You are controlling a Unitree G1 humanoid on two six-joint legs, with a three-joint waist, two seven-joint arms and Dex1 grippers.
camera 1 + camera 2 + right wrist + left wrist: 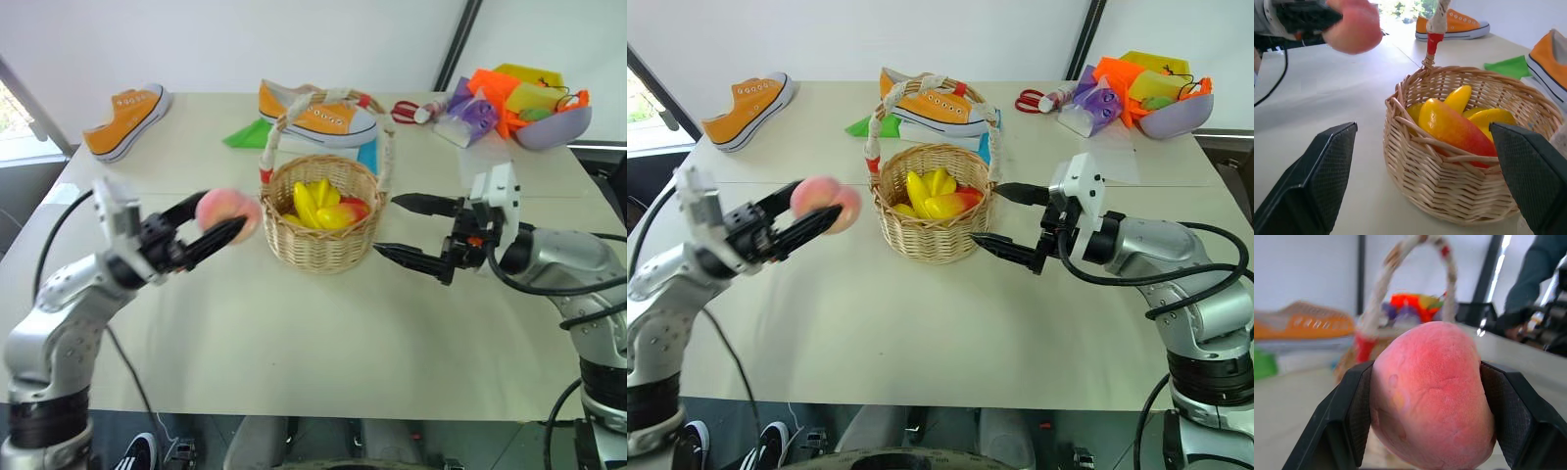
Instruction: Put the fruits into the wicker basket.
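My left gripper (225, 219) is shut on a pink peach (233, 205), held above the table just left of the wicker basket (315, 251). In the left wrist view the peach (1432, 396) sits squeezed between both pads. The round tan basket has a tall white-wrapped handle (277, 127) with red ends. A yellow banana (311, 200) and a yellow-orange mango (345, 212) with a red blush lie inside it. Right of the basket, my right gripper (386, 223) is open, pointing at the basket's side with nothing between its fingers. Its wrist view shows the mango (1459, 129) and banana (1459, 97).
Two orange sneakers (125, 119) (318, 116) lie at the back of the table, with a green sheet (249, 134) between them. A lilac bowl (556, 129) piled with bright toys stands at the back right, with red scissors (404, 111) beside it.
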